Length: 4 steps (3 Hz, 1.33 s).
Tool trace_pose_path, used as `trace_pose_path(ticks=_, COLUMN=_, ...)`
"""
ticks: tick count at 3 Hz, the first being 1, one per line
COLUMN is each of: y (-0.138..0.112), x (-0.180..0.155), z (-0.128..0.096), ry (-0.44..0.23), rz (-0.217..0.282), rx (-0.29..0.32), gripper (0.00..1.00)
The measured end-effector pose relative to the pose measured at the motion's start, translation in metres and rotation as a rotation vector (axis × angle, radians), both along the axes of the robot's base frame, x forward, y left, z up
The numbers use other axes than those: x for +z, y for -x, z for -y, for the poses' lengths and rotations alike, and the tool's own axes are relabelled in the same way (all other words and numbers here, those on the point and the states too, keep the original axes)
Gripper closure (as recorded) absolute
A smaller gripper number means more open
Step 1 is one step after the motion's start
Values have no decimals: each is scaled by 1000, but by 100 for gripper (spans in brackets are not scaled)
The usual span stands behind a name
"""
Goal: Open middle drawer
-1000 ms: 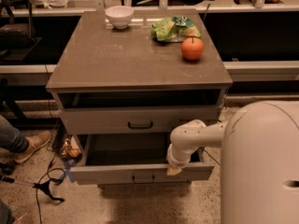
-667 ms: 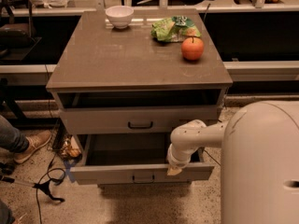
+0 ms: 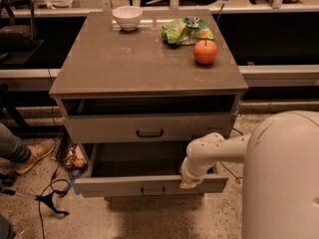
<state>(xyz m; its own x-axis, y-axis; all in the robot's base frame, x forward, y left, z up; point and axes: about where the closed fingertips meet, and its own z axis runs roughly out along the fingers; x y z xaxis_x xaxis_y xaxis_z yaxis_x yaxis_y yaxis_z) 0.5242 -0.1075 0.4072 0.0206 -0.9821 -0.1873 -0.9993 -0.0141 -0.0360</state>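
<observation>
Middle drawer (image 3: 114, 185), the grey-brown, wide and shallow one with a small dark bar handle, stands pulled well out of the cabinet, its dark inside open to view. The robot's pale pincer (image 3: 189, 182) sits at the top edge of the drawer's front panel, towards the right end. Whether the pincer is clenched on that edge or released from it cannot be told. Over the last second only the arm seems to have moved, slightly: the drawer juts out just as far as it did, and the pincer rests at nearly the same spot on the panel. The drawer's stillness suggests the pull has ended or paused. Since the drawer already gapes wide, the task looks all but done, with only letting go and backing away likely left. Behind the pincer the white jointed arm (image 3: 214, 151) runs right to the rounded white robot body (image 3: 284, 178), which fills the lower right corner. Above the open drawer is the grey-brown upper drawer front (image 3: 109, 129) with its own dark handle and a dark gap above it. Over that lies the flat brown top of the bench (image 3: 129, 63). On it stand a round orange fruit (image 3: 205, 52) near the right edge, a crumpled green packet (image 3: 182, 31) just behind the fruit, and a small white bowl (image 3: 128, 17) at the back. At the far left, on the floor, a tan shoe (image 3: 35, 153) and a black cable (image 3: 50, 199) lie well apart from the drawer.
</observation>
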Motion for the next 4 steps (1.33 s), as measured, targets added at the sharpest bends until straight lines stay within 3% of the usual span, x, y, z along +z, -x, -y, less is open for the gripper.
trace_pose_path(ticks=1, y=0, x=0, z=0, ry=0, rz=0, rx=0, gripper=82)
trace_pose_path(ticks=2, y=2, x=-2, z=0, ry=0, rz=-4, rx=1, gripper=51)
trace_pose_path(ticks=4, y=4, x=-5, z=0, ry=6, rz=-9, rx=0, gripper=5)
